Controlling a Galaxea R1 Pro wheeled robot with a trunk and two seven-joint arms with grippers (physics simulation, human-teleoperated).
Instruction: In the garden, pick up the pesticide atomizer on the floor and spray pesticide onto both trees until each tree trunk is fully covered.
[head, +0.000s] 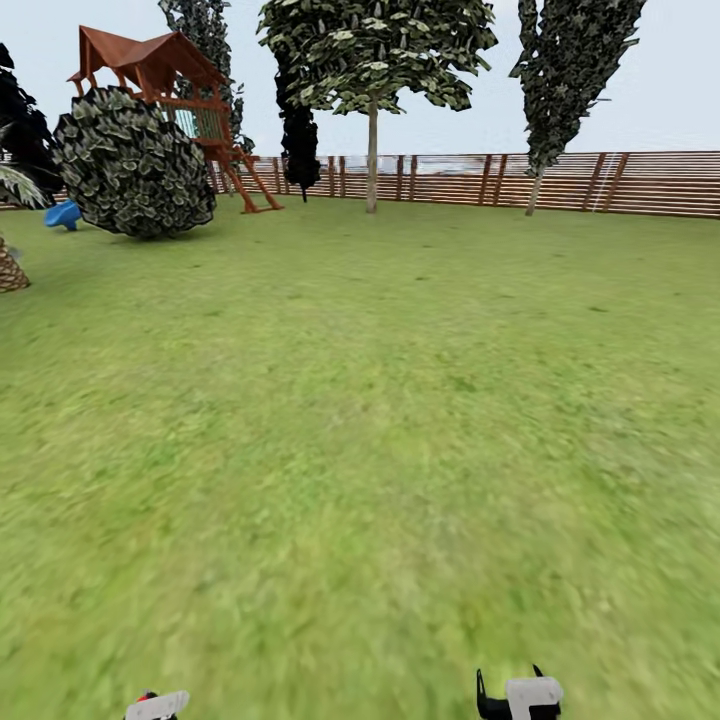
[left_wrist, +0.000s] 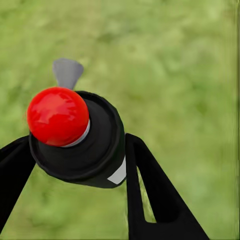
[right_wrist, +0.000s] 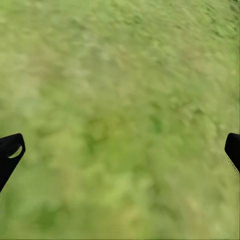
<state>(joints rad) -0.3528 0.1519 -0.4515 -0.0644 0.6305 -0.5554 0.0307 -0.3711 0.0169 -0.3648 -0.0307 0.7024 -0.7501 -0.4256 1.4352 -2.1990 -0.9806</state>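
Two black fingers (left_wrist: 150, 200) of your left gripper (left_wrist: 75, 165) were clamped on the pesticide atomizer (left_wrist: 80, 140), one on each side of its dark round body, with the red knob (left_wrist: 57, 116) on top and a grey nozzle (left_wrist: 67, 72) jutting past it over the blurred grass (left_wrist: 180, 75). Your right gripper (right_wrist: 120, 150) held nothing: its fingertips (right_wrist: 10, 152) stood wide apart over bare lawn. In the head view you had both wrists low at the near edge, the left gripper (head: 155, 706) and the right gripper (head: 520, 697), and open lawn (head: 380, 420) stretching ahead. One pale-trunked tree (head: 372, 155) stood far off, just before the brown slat fence (head: 600, 182), with a second leafy tree (head: 560, 90) to its right. A round bush (head: 133, 165) and a wooden playhouse (head: 185, 100) sat at the far left.
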